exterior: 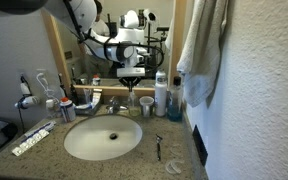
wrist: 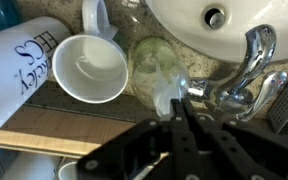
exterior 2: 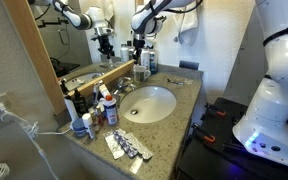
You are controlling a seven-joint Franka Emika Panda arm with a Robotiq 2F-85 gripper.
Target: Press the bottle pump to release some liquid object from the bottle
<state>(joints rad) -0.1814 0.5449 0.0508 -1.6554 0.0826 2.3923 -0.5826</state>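
The small pale greenish-clear bottle point(wrist: 152, 62) stands at the back of the counter between the grey cup point(wrist: 89, 68) and the faucet point(wrist: 246, 62). Its pale pump head point(wrist: 166, 100) lies directly under my fingertips. My gripper point(wrist: 181, 104) is shut, fingers pressed together, with the tips on or just above the pump; I cannot tell whether they touch it. In both exterior views the gripper point(exterior: 131, 76) point(exterior 2: 139, 47) points straight down over the bottle point(exterior: 132, 96) point(exterior 2: 140, 70) behind the sink.
The white basin point(exterior: 76, 150) point(exterior 2: 169, 108) lies in front of the bottle. A taller white-and-blue bottle point(exterior: 161, 93) and a blue bottle point(exterior: 173, 101) stand beside the cup. A towel point(exterior: 200, 50) hangs by the wall. Toiletries point(exterior 2: 96, 108) and blister packs point(exterior 2: 130, 147) crowd one end of the counter.
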